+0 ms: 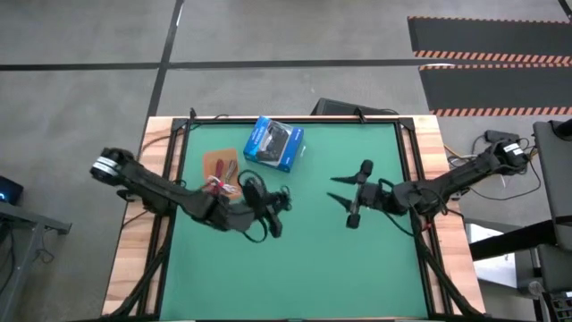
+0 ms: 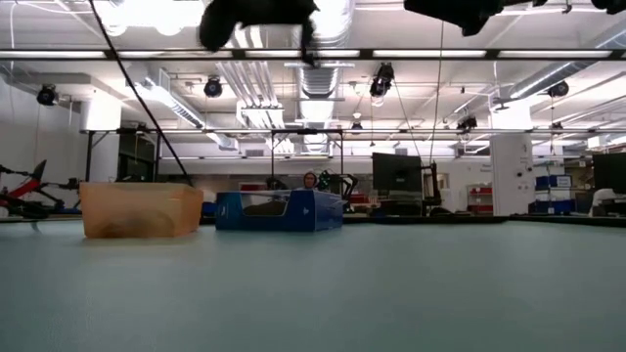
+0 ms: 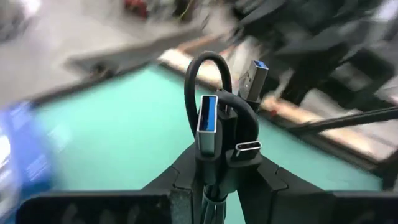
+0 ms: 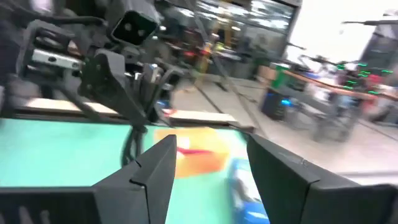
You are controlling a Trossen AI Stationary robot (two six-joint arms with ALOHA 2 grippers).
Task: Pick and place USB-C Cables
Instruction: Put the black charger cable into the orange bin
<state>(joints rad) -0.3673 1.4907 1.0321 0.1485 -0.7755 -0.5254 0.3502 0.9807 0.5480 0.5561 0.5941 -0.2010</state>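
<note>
My left gripper [image 1: 268,210] hovers over the green mat near its middle, just right of the flat brown tray [image 1: 221,168], and is shut on a coiled black cable [image 3: 210,74]. In the low view this gripper [image 2: 256,18] is high above the table. Red and white cords [image 1: 219,185] lie in the tray's near end. My right gripper [image 1: 333,188] is open and empty, held off the mat on the right, fingers pointing at the left gripper. Its wrist view shows the black cable [image 4: 132,146] dangling from the left arm. My left gripper pinches the bundled black cable between its two fingers [image 3: 186,171]. The cord loop [image 3: 208,62] and the metal plugs [image 3: 207,121] stick out past the fingertips. The bundle is lifted clear of the mat, with a slack loop [image 4: 132,146] hanging below the gripper.
A blue box with a black picture [image 1: 274,143] sits on the mat beyond the tray, near the far edge. In the low view the tray [image 2: 142,208] and box [image 2: 279,210] stand side by side. Bare mat [image 1: 304,268] stretches toward the near edge. Wooden rails border the table.
</note>
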